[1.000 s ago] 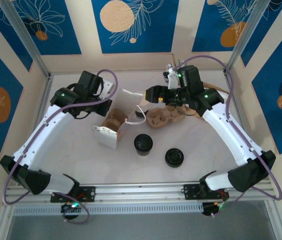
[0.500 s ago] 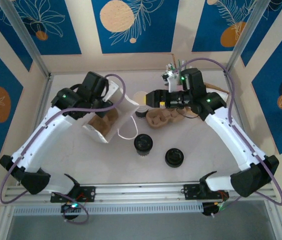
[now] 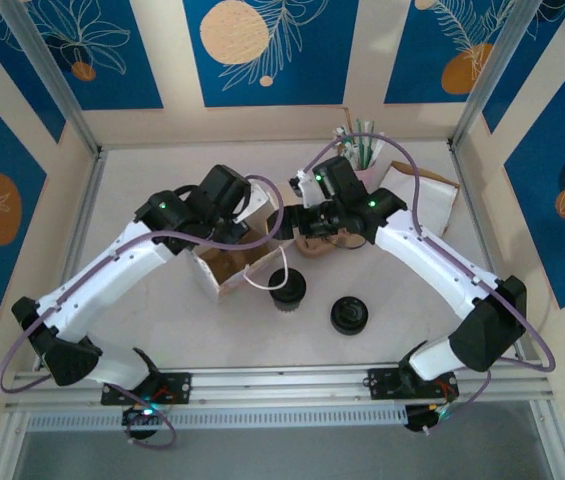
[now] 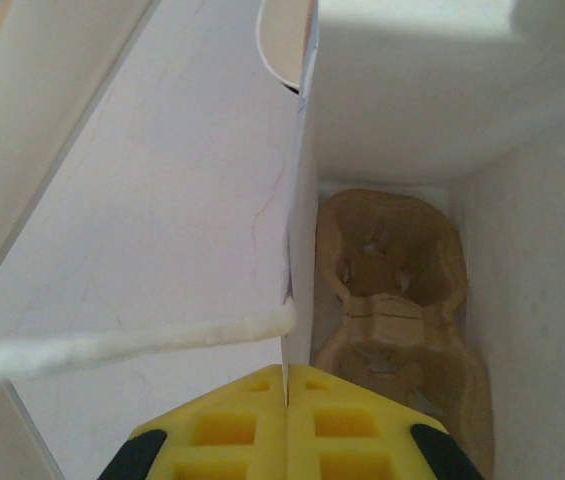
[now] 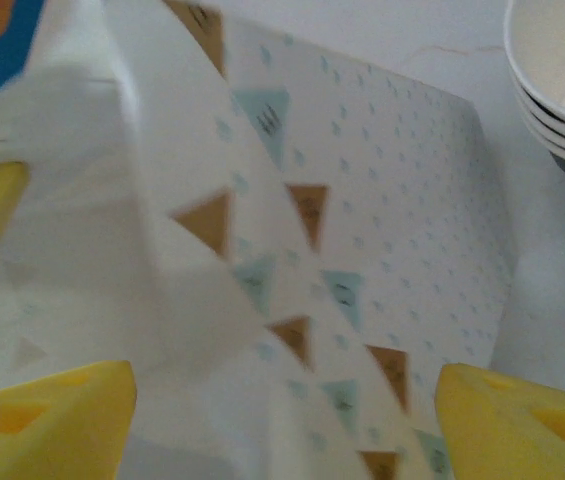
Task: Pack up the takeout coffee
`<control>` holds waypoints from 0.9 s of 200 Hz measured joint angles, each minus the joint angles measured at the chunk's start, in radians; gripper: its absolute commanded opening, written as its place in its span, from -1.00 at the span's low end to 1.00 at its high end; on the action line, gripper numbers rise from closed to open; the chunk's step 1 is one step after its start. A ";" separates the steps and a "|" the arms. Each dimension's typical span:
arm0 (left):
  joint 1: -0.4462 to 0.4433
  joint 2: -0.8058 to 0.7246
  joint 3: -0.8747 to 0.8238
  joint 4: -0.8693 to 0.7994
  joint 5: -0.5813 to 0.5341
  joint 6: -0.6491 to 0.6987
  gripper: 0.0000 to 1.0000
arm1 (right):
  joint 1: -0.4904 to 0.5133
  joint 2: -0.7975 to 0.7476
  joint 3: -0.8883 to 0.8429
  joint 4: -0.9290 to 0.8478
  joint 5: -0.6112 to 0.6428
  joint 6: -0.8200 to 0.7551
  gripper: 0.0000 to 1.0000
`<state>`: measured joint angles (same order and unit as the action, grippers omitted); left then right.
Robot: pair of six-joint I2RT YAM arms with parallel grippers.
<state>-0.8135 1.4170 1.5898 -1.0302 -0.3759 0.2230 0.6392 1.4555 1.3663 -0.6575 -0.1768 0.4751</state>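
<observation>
Bright, even light, soft faint shadows, sharp overhead view, right wrist view blurred

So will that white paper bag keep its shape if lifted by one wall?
Probably floppy: the paper bag looks thin, one wall pinched in the left gripper. The pulp carrier inside likely steadies its base, so sagging, not tipping.
</observation>
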 measured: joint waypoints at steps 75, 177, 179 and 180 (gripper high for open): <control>-0.021 -0.034 -0.020 0.028 0.000 -0.015 -1.00 | 0.051 -0.048 -0.052 -0.067 0.136 -0.026 0.60; -0.084 -0.238 -0.132 0.163 -0.034 -0.045 -1.00 | 0.199 -0.114 -0.159 -0.043 0.319 -0.058 0.15; -0.085 -0.240 -0.132 0.167 -0.034 -0.045 -1.00 | 0.201 -0.112 -0.160 -0.043 0.322 -0.058 0.15; -0.086 -0.240 -0.133 0.168 -0.034 -0.045 -1.00 | 0.204 -0.110 -0.160 -0.043 0.327 -0.058 0.15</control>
<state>-0.8993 1.1767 1.4570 -0.8619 -0.4103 0.1780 0.8429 1.3457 1.2060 -0.7006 0.1501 0.4171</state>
